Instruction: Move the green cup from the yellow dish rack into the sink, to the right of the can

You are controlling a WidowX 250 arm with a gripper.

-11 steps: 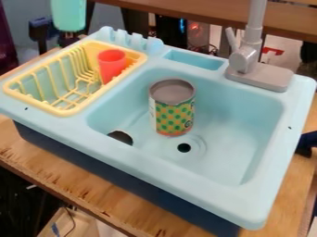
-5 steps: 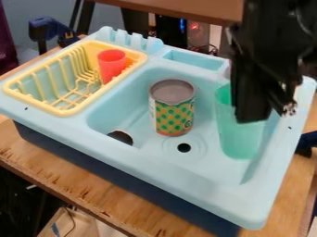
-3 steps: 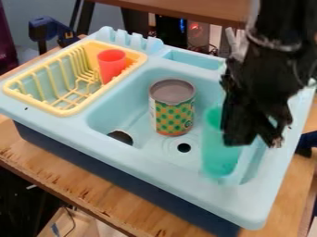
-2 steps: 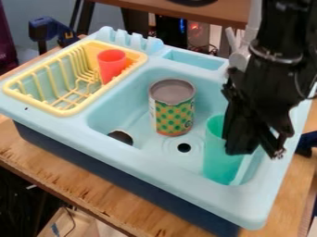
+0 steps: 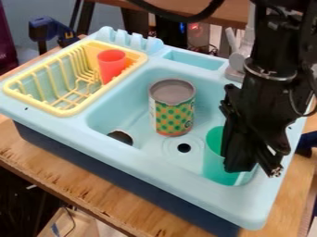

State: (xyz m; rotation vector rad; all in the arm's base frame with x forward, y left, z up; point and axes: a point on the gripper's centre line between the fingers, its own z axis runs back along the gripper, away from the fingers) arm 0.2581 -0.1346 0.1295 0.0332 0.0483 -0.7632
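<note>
The black gripper (image 5: 255,167) hangs down over the right part of the sink (image 5: 155,163), near its front corner. It is shut on a translucent green cup (image 5: 215,159), with one finger in front of the cup and hiding much of its right side. The cup stands roughly upright, low in the basin. A can (image 5: 173,109) with a grey top and a green-dotted label stands near the middle of the basin, to the left of the cup and apart from it.
A yellow dish rack (image 5: 62,112) holding a red cup (image 5: 111,65) fills the sink's left side. The grey faucet (image 5: 237,62) rises at the back right, partly behind the arm. A dark cable crosses the top edge.
The green cup first hung at the upper left; gripper and cup are now at the right of the basin. Over the latest frames both have come lower. The can and red cup have not moved.
</note>
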